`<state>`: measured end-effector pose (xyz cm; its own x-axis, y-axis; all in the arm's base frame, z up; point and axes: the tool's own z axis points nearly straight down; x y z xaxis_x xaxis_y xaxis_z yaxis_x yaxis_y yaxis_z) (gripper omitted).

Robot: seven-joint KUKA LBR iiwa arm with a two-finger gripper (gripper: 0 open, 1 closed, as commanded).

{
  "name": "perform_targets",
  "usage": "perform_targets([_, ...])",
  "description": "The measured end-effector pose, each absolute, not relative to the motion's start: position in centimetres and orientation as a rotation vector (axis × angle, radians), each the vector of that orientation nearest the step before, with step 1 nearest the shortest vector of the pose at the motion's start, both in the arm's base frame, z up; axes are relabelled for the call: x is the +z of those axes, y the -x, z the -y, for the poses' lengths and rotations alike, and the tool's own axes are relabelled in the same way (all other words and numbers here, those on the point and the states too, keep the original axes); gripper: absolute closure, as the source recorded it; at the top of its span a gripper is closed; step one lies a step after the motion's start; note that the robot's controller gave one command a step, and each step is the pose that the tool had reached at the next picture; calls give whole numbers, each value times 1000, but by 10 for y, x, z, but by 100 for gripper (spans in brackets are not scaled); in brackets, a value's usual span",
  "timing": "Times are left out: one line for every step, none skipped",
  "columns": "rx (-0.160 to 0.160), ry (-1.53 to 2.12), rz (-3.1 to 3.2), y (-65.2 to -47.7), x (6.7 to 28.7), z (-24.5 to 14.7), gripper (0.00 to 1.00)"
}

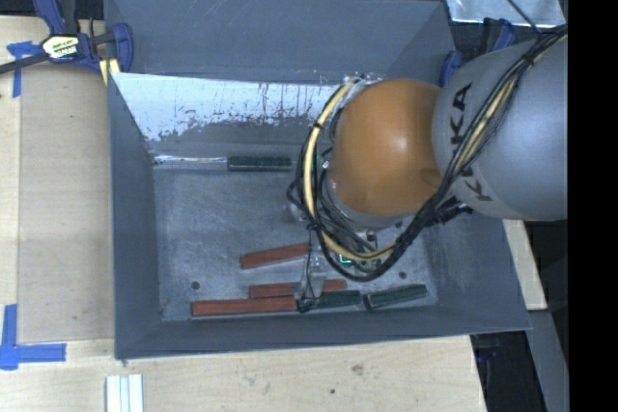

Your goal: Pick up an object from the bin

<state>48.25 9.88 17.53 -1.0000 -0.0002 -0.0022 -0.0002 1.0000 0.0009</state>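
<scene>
Gripper (307, 300) down among slim flat bars in the grey metal bin (135, 236).
Red-brown bars (275, 257) and dark green bars (394, 297) lie alongside; whether it is spread or pinching, one cannot tell.

Left of claw (309, 296), close: brown bars (243, 307). Right, close: green bars (396, 296). Farther left: bare bin floor (198, 222), passable.

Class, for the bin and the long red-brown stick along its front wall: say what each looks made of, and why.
The bin: sheet metal, probably; dull grey, with scratches showing paler on its back wall. The long red-brown stick: perhaps plastic or painted wood; even matt colour, straight edges. The look leaves it open.
</scene>
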Motion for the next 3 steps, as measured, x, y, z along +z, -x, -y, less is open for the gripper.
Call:
perform_targets([-1,-122,-3125,-521,284,-30,0])
perform_targets([2,115,-3142,-536,189,-103,0])
perform_targets([0,72,-3146,-551,76,-100,0])
